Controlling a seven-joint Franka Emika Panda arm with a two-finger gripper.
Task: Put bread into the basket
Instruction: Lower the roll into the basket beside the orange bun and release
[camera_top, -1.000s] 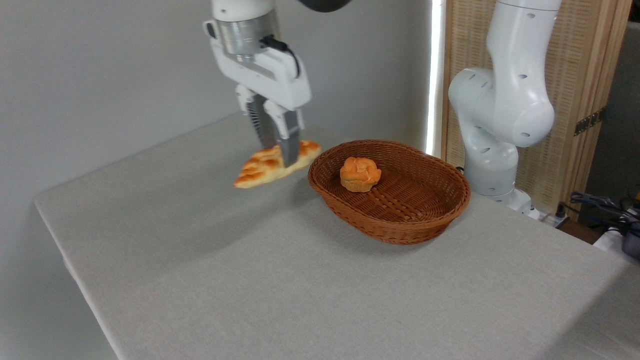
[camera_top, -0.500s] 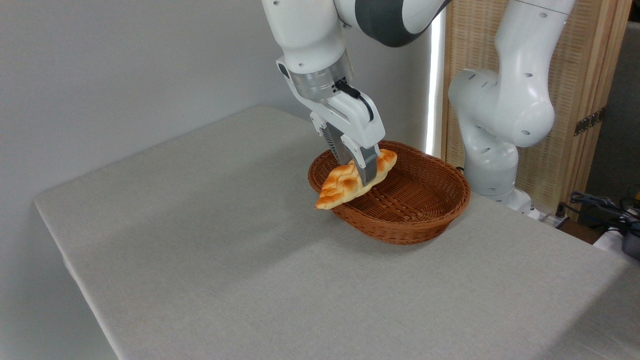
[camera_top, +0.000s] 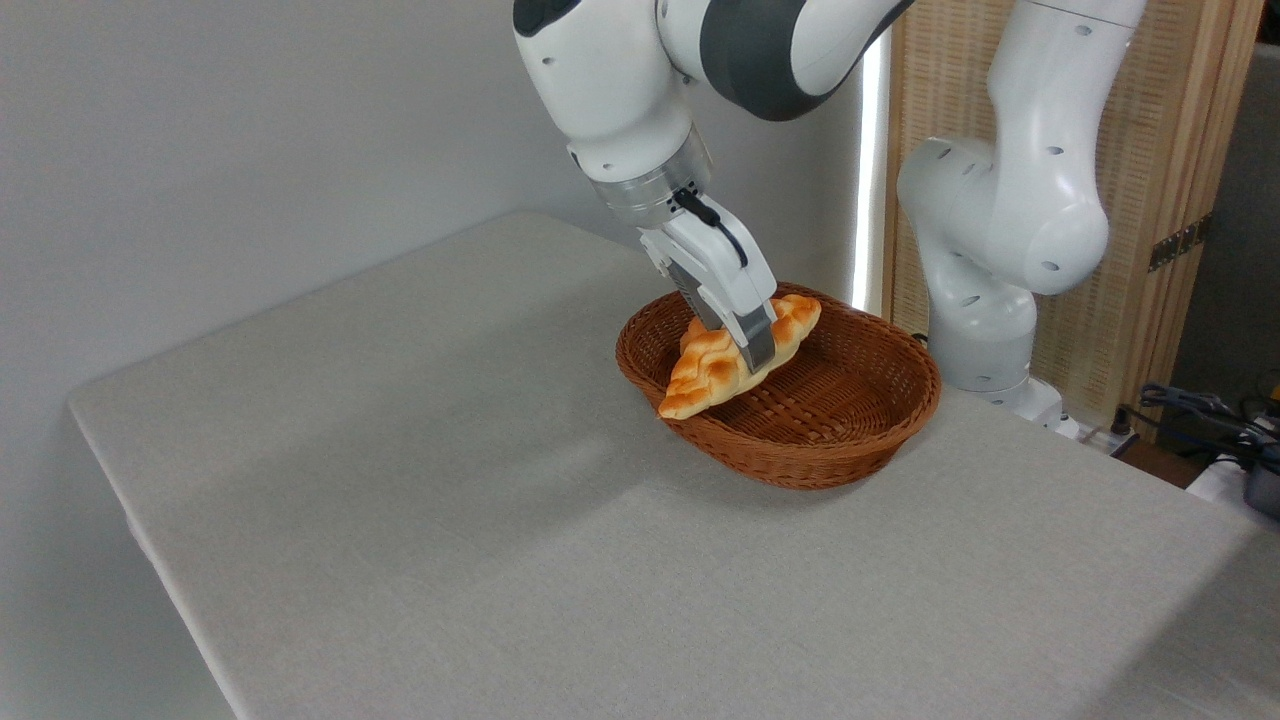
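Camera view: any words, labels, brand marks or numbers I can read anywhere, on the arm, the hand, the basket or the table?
None can be read. The arm, the hand, the bread it is releasing, the basket and the table show no print. The dark strip on the wooden screen is too small to make out.

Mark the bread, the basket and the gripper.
bread (camera_top: 712, 372): fixed camera, braided top left of the fingers.
basket (camera_top: 850, 452): fixed camera, front outer wall.
gripper (camera_top: 756, 352): fixed camera, fingertips opening around the loaf.

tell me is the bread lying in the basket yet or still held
Just being let go. The gripper is opening around the bread, which hangs tilted over the basket; its lower tip overlaps the near rim.
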